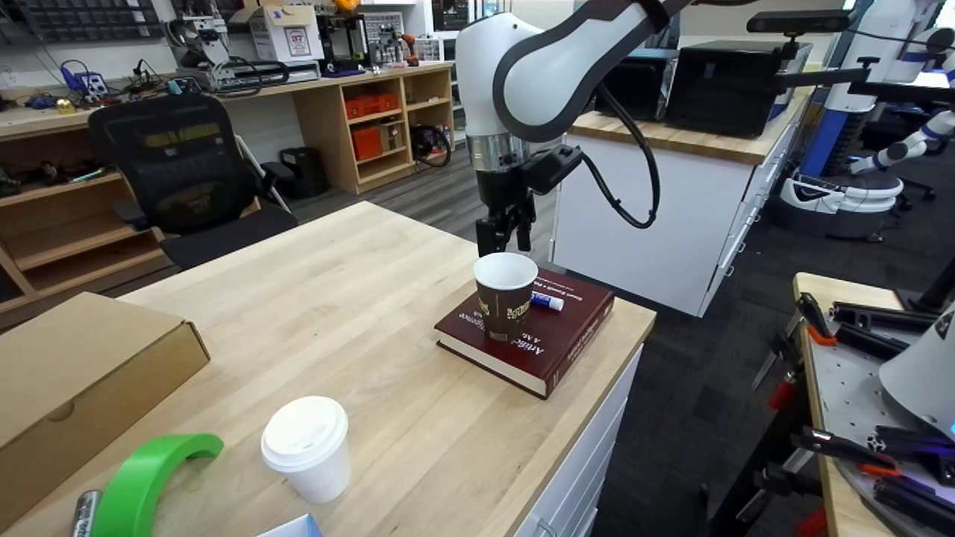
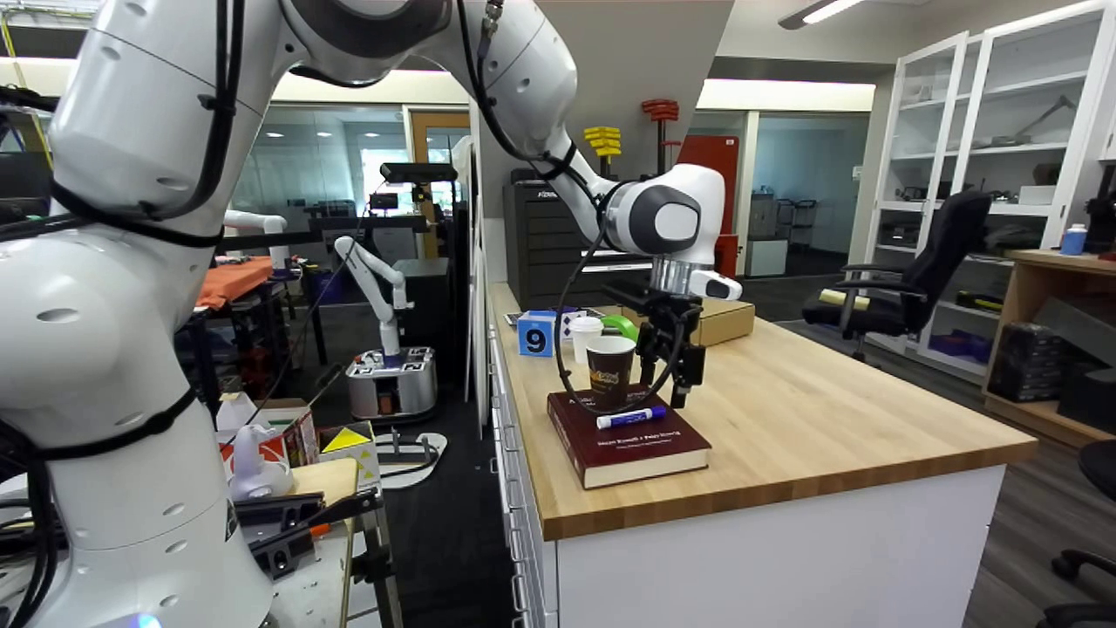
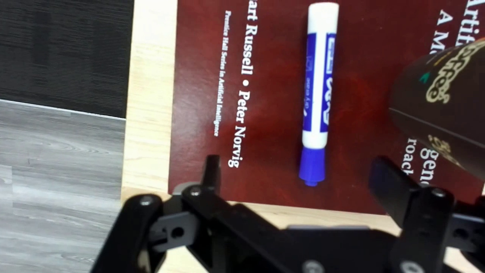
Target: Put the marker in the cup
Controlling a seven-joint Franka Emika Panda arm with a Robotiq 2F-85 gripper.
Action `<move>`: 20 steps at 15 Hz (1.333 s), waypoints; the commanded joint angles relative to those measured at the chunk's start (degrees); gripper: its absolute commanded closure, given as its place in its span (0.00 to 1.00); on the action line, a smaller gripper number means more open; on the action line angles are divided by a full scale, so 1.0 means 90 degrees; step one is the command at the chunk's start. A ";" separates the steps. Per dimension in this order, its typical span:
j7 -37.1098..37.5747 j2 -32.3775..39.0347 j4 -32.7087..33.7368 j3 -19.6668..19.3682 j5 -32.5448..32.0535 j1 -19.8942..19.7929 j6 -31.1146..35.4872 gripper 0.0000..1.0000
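A white-bodied dry-erase marker [image 3: 316,91] lies on a dark red book [image 3: 358,113], its white end toward the top and its blue cap toward the hand [image 3: 297,169]. "Peter Norvig" is printed on the cover to the marker's left. Apart from it, at right, a dark brown coffee cup [image 3: 441,102] runs off the view. The hand's fingers [image 3: 212,174] are spread wide; their height above the book is hard to judge. A pale wooden surface [image 3: 151,94] carries the book; beyond it is black and grey flooring [image 3: 60,170].
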 commanded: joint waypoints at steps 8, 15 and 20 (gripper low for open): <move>-0.0092 0.0109 -0.0167 0.0085 0.0163 0.0067 -0.0023 0.00; -0.0083 0.0234 -0.0172 0.0073 0.0158 0.0064 -0.0012 0.33; -0.0102 0.0153 -0.0249 0.0078 0.0160 0.0057 0.0018 0.66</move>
